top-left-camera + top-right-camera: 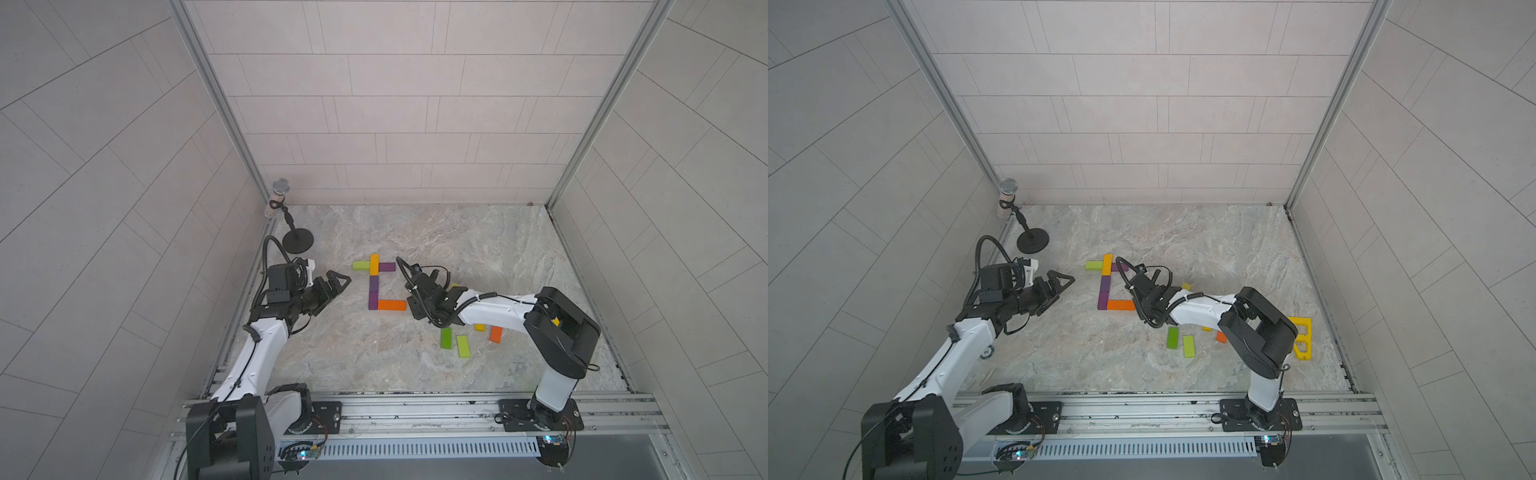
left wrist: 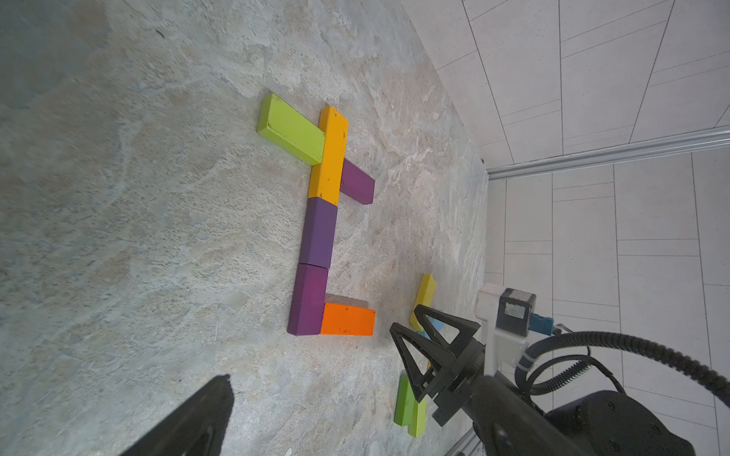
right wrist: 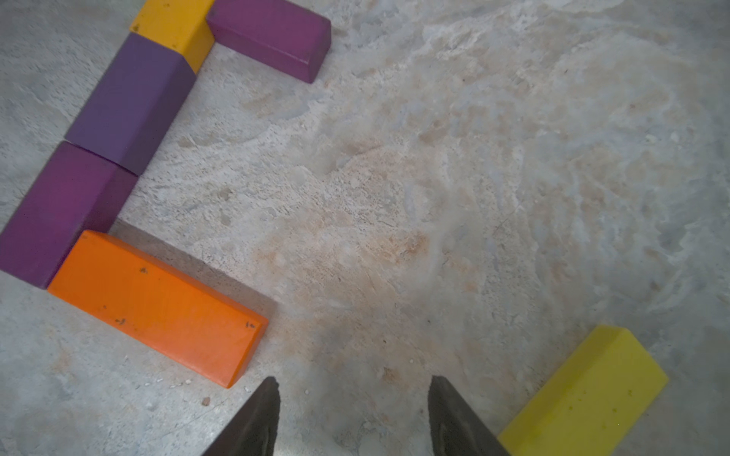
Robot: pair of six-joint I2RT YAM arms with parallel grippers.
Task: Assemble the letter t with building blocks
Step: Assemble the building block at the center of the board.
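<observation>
We find the building blocks (image 1: 373, 301) in two groups on the stone-patterned tabletop (image 1: 457, 241). The figure lies flat near the centre. An amber block (image 1: 374, 264) heads the stem, and two purple stem blocks (image 1: 373, 284) continue it end to end. An orange block (image 1: 392, 305) butts against the lowest at a right angle, which we read as the foot of a lowercase t. A lime block (image 1: 361, 265) and a purple crossbar block (image 1: 387, 266) touch the amber block on opposite sides. Faces are pushed together, probably so that each stroke reads as an unbroken line. The blocks are flat, square-edged rectangles in matt paint, some with small dark specks. Spare blocks (image 1: 463, 345) lie loose near the right arm. The right gripper (image 3: 353, 395) hovers near the orange block's free end, jaws half spread and empty, with a yellow block (image 3: 584, 395) near it. The left gripper (image 1: 341, 282) stands apart on the figure's other side, jaws fully spread and empty; we judge this keeps it out of the way.
</observation>
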